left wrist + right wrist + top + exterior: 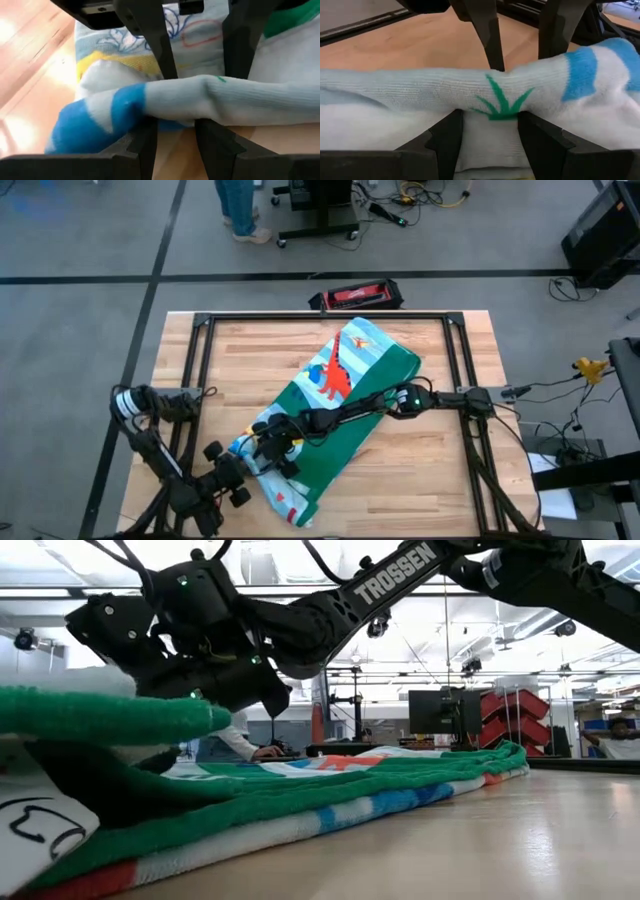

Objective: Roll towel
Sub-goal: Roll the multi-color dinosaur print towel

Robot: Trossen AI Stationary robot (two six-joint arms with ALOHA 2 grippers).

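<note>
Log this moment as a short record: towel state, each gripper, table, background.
towel: the towel lies folded in a long strip diagonally across the table, near end lifted
left gripper: the left gripper is part open at the towel edge
right gripper: the right gripper is part open at the same edge
background: a person's legs beyond the table

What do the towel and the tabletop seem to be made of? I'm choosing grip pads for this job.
The towel looks like soft looped terry cloth, matte: fine ribbed loops show where it bunches at the right hand. The tabletop looks like jointed pale wood strips with a faint sheen, probably sealed butcher block.
</note>
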